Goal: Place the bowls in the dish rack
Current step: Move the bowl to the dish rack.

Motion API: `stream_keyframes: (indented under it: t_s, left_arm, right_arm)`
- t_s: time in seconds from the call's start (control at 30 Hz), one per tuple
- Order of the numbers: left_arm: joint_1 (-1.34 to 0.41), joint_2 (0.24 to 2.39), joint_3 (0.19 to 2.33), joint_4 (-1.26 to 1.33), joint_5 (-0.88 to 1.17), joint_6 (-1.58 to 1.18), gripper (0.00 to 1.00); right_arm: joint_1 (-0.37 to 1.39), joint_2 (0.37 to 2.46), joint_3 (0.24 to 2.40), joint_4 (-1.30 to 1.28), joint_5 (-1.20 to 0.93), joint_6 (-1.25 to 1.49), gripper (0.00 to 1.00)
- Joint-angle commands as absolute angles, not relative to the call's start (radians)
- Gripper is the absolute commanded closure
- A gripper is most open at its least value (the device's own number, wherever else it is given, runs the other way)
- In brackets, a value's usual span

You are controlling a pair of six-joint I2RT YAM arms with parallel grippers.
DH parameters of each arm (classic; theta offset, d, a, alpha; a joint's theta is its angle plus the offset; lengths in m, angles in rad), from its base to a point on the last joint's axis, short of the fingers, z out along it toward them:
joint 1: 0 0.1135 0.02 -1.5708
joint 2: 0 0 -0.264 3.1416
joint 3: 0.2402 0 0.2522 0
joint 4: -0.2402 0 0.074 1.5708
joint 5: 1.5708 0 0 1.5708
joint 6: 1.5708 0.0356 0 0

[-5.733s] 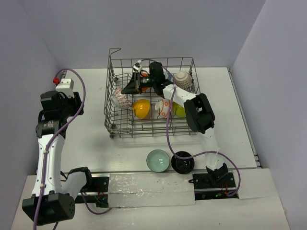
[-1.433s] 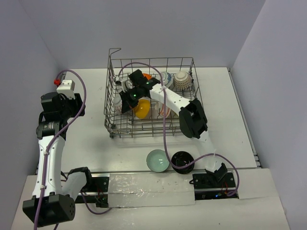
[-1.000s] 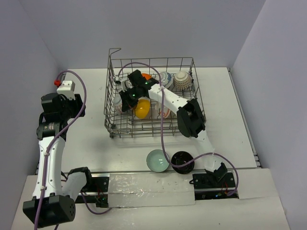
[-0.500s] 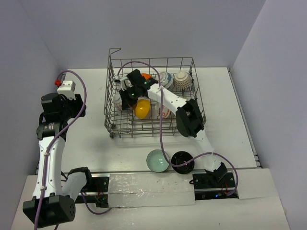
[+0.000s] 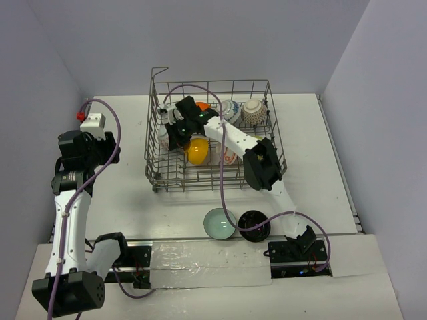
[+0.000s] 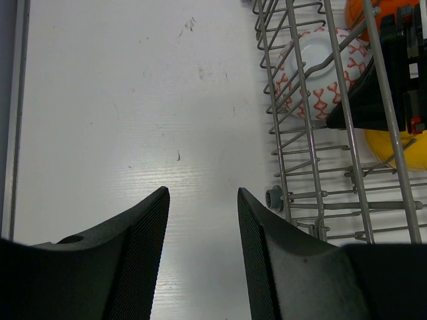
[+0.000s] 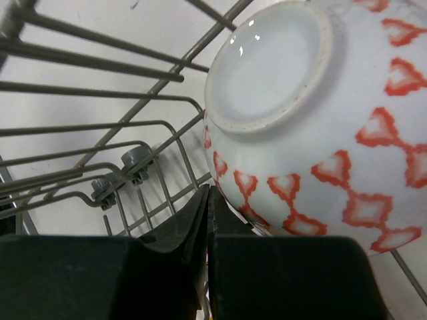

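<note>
Top view, dish rack: the grey wire dish rack (image 5: 200,181) stands on the far middle of the white table (image 5: 127,193).
Top view, bowls in the rack: an orange bowl (image 5: 203,107), a blue-patterned bowl (image 5: 231,110) and a white-patterned bowl (image 5: 253,112) sit along the far row. A yellow bowl (image 5: 197,151) sits nearer the front, and a red-and-white bowl (image 5: 162,141) by the left wall is partly hidden.
Top view, bowls outside: a pale teal bowl (image 5: 219,223) and a glossy black bowl (image 5: 254,225) sit upright, just beside each other, on the table in front of the rack.
Top view, right gripper: the right gripper (image 5: 172,139) reaches into the rack's left part, between the red-and-white and yellow bowls.
Top view, left arm: the left arm (image 5: 67,200) is left of the rack, well apart from the bowls.
Left wrist view, left gripper: the left gripper (image 6: 202,193) has its fingers parted about halfway. Nothing is between them, and bare table lies below, with the rack's left wall at the right.
Right wrist view, right gripper: its fingers are pressed together and grip nothing. The tips are right against the lower side of the red-and-white bowl.
Right wrist view, bowl: it lies tilted among the rack wires, with its white foot ring facing the camera.
</note>
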State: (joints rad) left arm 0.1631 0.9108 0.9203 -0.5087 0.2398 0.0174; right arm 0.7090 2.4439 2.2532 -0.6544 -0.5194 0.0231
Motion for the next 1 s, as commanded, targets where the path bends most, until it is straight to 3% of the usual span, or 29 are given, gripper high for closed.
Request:
stream_keyframes:
  t_s: [0.0,0.97]
  left_arm:
    - [0.164,0.884,0.92,-0.468,0.261,0.017,0.48]
    - [0.176,0.877,0.917,-0.466,0.255,0.009,0.39]
  right_arm:
    - [0.696,2.448,2.316,-0.604,-0.486,0.043,0.94]
    - [0.649,2.523,2.456,-0.606,-0.397,0.064,0.93]
